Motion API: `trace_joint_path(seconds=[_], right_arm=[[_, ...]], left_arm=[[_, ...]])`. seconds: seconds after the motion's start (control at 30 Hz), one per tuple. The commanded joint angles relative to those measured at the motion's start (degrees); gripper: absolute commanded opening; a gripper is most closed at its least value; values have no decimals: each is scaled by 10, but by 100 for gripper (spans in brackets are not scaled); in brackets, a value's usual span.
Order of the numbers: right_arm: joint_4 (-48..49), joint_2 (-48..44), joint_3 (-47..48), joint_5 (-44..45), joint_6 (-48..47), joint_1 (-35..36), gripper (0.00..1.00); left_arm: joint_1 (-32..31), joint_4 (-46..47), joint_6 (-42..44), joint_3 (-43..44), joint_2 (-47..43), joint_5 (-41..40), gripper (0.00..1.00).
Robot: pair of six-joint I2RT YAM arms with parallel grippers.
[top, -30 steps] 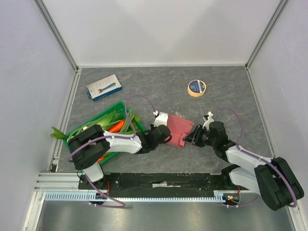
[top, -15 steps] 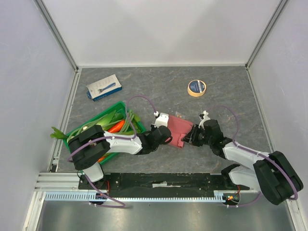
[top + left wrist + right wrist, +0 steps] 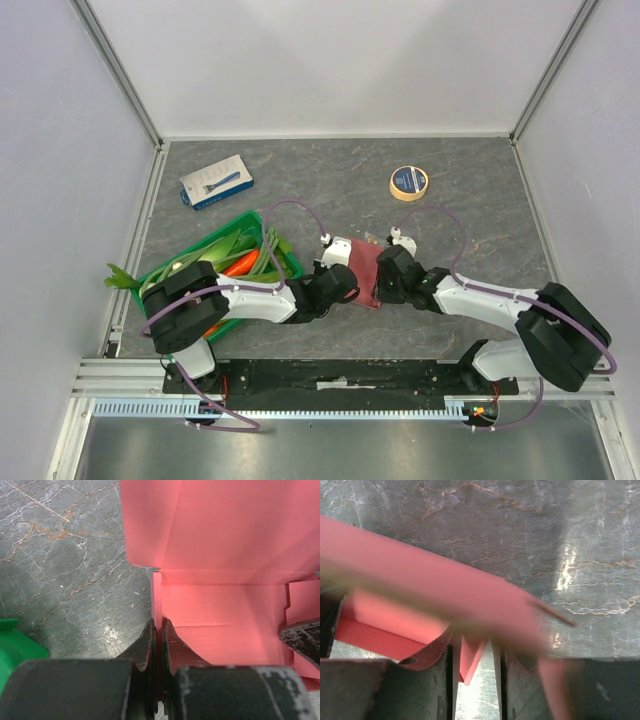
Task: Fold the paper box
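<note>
Moved: right pincer, leftward in frame onto paper box; jaws apart astride a flap. Also left pincer, clamped on box wall. Risk: opposed pulling may tear or miscrease thin card.

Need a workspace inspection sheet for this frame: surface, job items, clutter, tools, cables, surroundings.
Surface: grey marbled tabletop, no spill seen.
Job's things: paper box, pink card, partly folded, lying between the two arms.
Clutter: green crate of vegetables on the left; blue-and-white package far left; tape roll at the back, a little right of centre.
Tools: left tool shut on an upright card edge of the box; right tool jaws apart, a flap tip between them.
Cables: purple cables loop over each arm, off the box.
Surroundings: white walls; metal rail at the near edge.
</note>
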Motion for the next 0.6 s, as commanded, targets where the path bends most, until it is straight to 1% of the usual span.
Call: trace_joint_path(seconds=[0.0,0.03,0.1,0.13,0.2,0.23,0.27,0.3,0.33,0.37,0.43,0.5,0.57], right_arm=[[-110,63,70,113,26,46,37],[-132,72,86,138,33,63,35],[-136,87,93,146,46,73,31],[-138,94,98,147,47,79,26],[-140,104,104,149,45,83,23],[-108,99,97,143,35,86,23],[-90,89,85,123,32,86,25],[-71,64,53,109,42,84,29],[-5,48,32,88,44,74,39],[19,32,13,71,50,70,44],[64,-24,-34,56,72,61,49],[84,-79,-70,48,78,56,53],[89,-114,-90,41,82,37,56]], left_arm=[[-15,-1,-14,11,-15,-21,2],[-16,0,-14,10,-15,-22,2],[-18,0,-14,9,-18,-26,2],[-19,1,-13,8,-19,-27,2],[-20,4,-12,4,-21,-29,2],[-20,6,-12,2,-24,-29,2],[-20,9,-11,-3,-24,-29,2],[-20,11,-10,-3,-25,-30,2],[-20,11,-9,-3,-26,-28,2],[-20,11,-8,-5,-25,-28,2],[-20,15,-7,-9,-27,-28,2],[-20,15,-10,-11,-24,-27,2],[-20,14,-11,-11,-21,-28,2]])
